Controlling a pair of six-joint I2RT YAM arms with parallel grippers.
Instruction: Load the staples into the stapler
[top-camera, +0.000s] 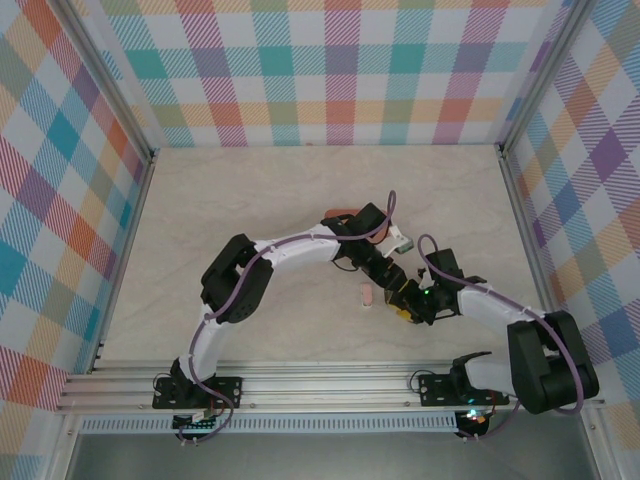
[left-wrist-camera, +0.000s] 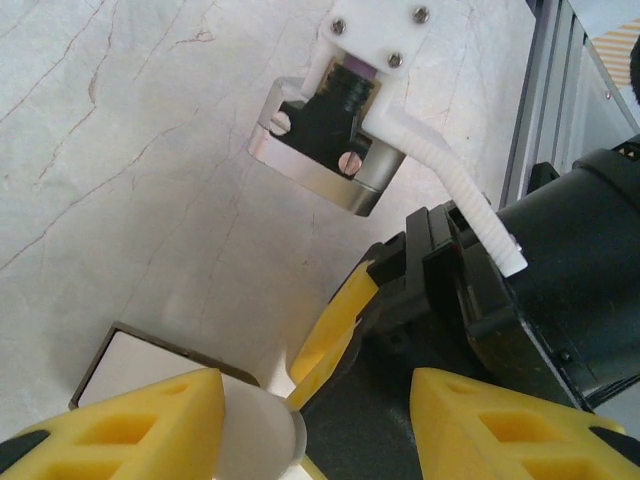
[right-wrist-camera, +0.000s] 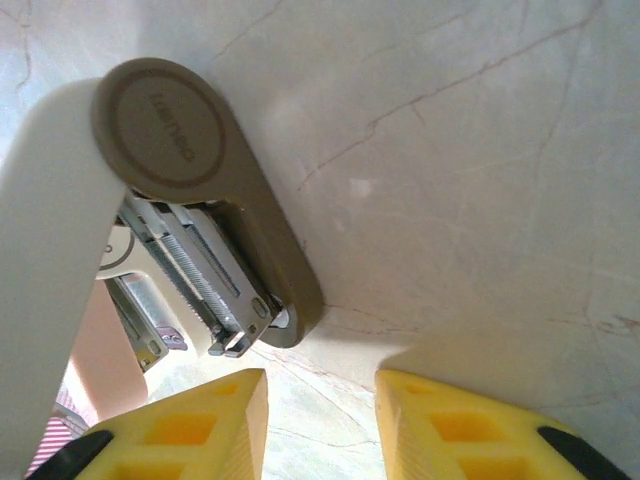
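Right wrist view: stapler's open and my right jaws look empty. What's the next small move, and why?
Probably ease the right gripper forward to press the ribbed metal strip down into the magazine of the stapler. The cover is swung up, the strip seems to sit slightly askew there, and the open fingers hold nothing. Whether it's seated I can't tell.

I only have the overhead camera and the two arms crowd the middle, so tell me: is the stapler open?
Observer: Yes. On the right wrist camera the stapler has its pale lid swung away from the base, and the metal channel lies bare.
Operator: Is the right claw holding anything?
Observer: No. The right claw is open, with bare table between its fingers.
Operator: And the left claw?
Observer: On its own camera the left claw stands open, with a white rounded part against one finger.
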